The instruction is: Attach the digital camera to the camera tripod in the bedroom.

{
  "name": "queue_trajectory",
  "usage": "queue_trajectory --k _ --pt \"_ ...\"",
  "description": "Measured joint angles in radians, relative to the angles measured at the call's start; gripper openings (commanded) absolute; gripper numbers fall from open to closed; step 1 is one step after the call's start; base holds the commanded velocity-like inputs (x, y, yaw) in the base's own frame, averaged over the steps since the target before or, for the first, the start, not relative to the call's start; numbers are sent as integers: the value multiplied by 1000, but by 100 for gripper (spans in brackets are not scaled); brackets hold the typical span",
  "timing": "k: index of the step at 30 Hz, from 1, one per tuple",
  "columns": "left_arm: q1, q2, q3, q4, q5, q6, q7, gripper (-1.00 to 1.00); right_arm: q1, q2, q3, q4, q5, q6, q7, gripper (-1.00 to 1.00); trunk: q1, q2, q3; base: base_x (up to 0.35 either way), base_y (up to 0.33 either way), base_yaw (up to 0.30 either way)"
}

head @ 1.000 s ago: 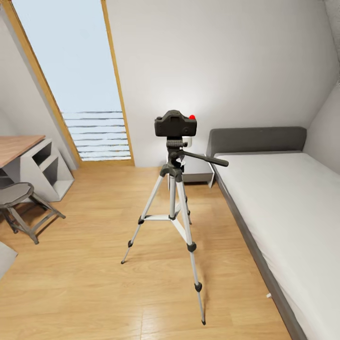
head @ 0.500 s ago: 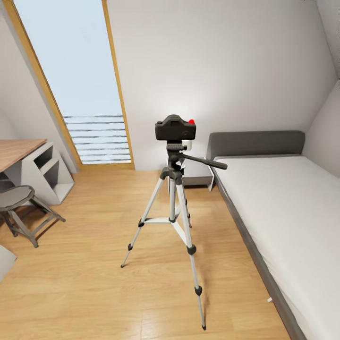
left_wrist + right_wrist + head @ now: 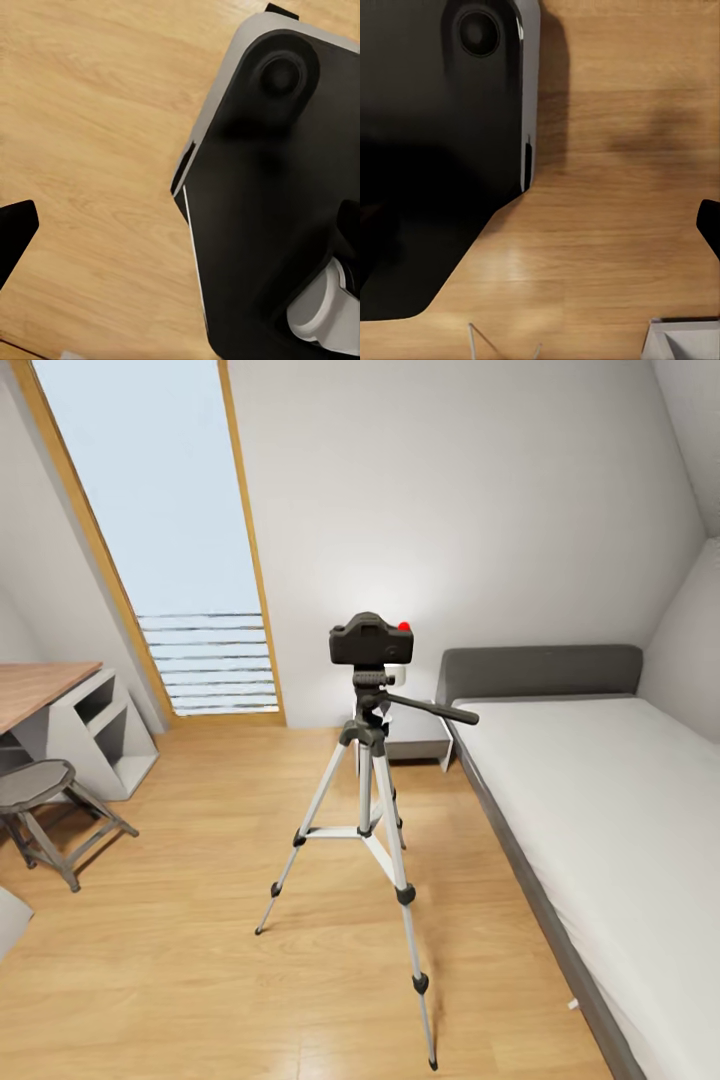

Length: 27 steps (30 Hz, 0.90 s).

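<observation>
digital camera (image 3: pixel 371 640) sits atop camera tripod (image 3: pixel 368 790); jaws' state unclear.

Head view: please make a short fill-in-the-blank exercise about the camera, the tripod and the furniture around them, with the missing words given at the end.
1. The camera sits on top of the ____.
2. The round button on top of the camera is ____.
3. The tripod stands on the wood floor on ____ legs.
4. The bed lies at the ____ side of the head view.

Missing words: tripod; red; three; right
</observation>
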Motion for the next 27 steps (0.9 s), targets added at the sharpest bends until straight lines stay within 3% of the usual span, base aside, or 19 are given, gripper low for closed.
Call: queue_trajectory --k 9,17,27 --pt "6 12 -1 0 0 -2 -2 100 1 1 0 0 -3 0 0 100 0 0 15 0 0 0" --pt "7 16 -2 -1 -2 -6 -6 100 1 0 -1 1 -48 0 0 100 0 0 27 0 0 0" --pt "7 22 -4 1 -28 -10 -103 100 1 0 -2 1 -63 -2 0 100 0 0 44 0 0 0"
